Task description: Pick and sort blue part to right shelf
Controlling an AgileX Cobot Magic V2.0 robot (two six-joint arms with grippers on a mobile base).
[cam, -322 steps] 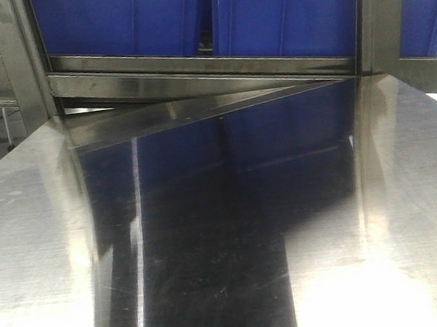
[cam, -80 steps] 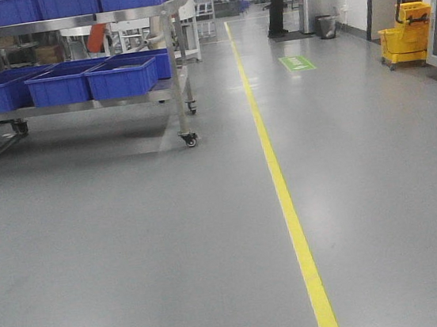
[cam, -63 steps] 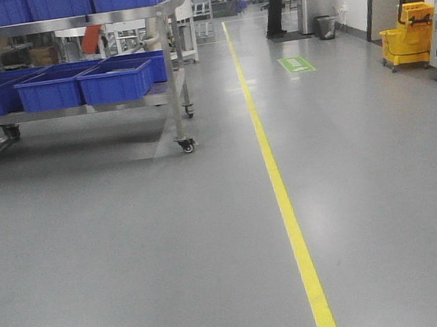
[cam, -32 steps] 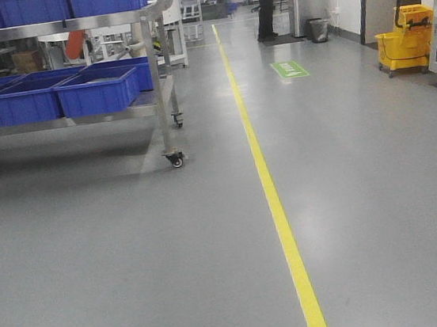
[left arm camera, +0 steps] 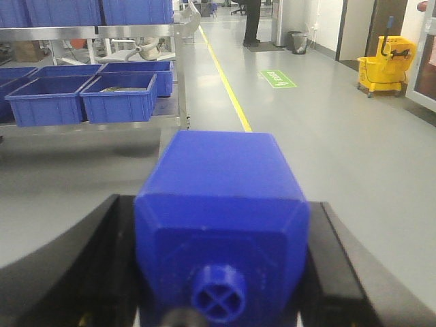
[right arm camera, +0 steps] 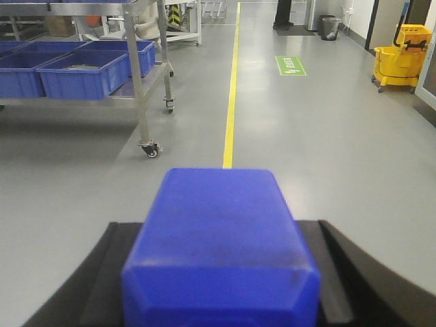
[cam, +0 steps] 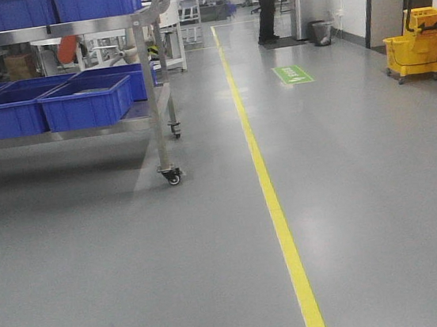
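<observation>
Grey factory floor (cam: 98, 290) lies ahead, a wheeled steel rack (cam: 146, 76) left of the yellow line (cam: 275, 204), so I judge this the carrying step: right gripper (right arm camera: 221, 276) clamped on the blue part (right arm camera: 221, 218), left gripper (left arm camera: 221, 266) clamped on a knobbed blue block (left arm camera: 221, 170), and next comes driving to the right shelf, which I cannot pick out here.

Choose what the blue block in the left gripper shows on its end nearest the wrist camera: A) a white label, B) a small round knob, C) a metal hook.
B: the blue block, held in the left gripper, ends in a small round knob with a cross on it.
</observation>
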